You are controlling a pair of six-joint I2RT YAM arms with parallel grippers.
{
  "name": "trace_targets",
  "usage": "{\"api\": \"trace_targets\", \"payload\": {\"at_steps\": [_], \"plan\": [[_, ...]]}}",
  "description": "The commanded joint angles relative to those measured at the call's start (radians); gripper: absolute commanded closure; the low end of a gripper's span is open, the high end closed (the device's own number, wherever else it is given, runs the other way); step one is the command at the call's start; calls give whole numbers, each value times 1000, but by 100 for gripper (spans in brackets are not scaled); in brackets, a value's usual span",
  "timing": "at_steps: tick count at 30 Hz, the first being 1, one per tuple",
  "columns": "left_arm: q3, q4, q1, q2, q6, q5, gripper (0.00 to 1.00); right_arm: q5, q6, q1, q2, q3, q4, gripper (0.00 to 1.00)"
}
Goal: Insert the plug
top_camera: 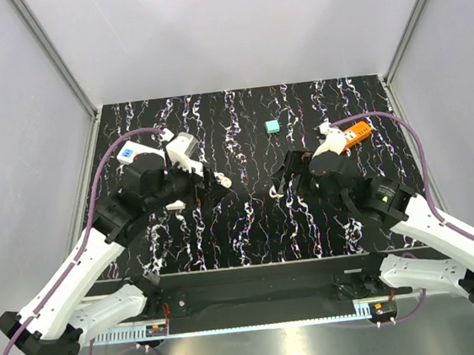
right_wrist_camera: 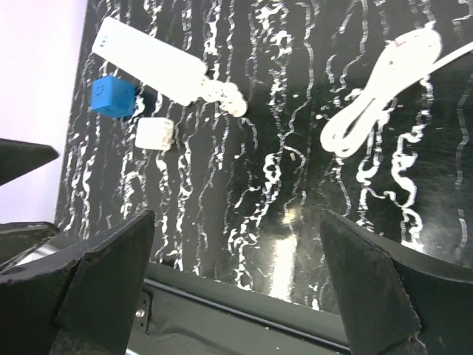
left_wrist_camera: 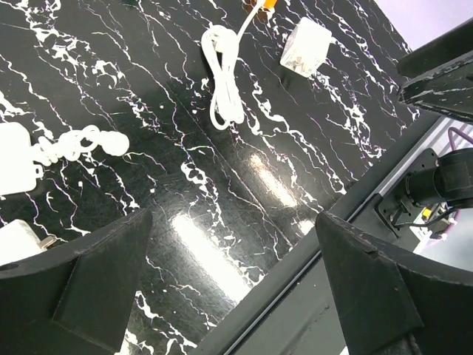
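Plug (left_wrist_camera: 305, 48) lying free, upper right of left wrist view.
Cube, no long axis; edges diagonal to frame; pin side unclear. Left gripper (left_wrist_camera: 235, 222) and right gripper (right_wrist_camera: 238, 218) released.

Light falls evenly from overhead in the top view, bright enough to wash the pale walls (top_camera: 229, 26) to a flat lilac-white. The glossy black table (top_camera: 251, 227) keeps strong contrast there, and the shadows on it are soft and short. In both wrist views the table mirrors the overhead light, with long white glare patches lying near its front edge. The white cord (right_wrist_camera: 373, 92) is blown out and loses its detail. The left claw (left_wrist_camera: 235, 222) and right claw (right_wrist_camera: 238, 218) loom dark, underexposed and slightly soft in the foreground.
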Motion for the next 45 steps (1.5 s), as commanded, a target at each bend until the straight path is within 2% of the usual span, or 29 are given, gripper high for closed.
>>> {"api": "trace_targets", "payload": {"at_steps": [1,6,7,8,10,11,14,16,21,23,32,39,45], "plan": [[24,55,2,16,-16,25,1,98,1,4,-24,-7,-31,0],[41,55,2,51,-1,6,1,248,-132,-27,48,-13,-110,0],[44,57,2,66,-1,2,1,259,-157,-65,118,11,-146,0],[45,55,2,74,1,3,1,250,-165,-170,155,27,-176,0],[50,58,2,94,-1,25,1,214,-212,-292,231,54,-229,0],[50,57,0,100,1,32,1,168,-229,-391,244,54,-227,0],[50,66,2,123,10,42,1,120,-261,-543,286,62,-200,0],[54,64,2,143,19,45,1,91,-254,-611,322,65,-178,0],[58,69,2,157,22,68,1,-102,-317,-764,410,44,-80,2],[51,70,2,154,25,66,1,-182,-347,-794,450,45,-53,4],[33,75,2,128,44,65,1,-331,-409,-918,580,33,61,6],[27,78,2,137,44,46,1,-392,-401,-921,645,-1,119,9],[15,78,-21,140,59,-32,1,-484,-347,-921,649,-88,164,16]]}}
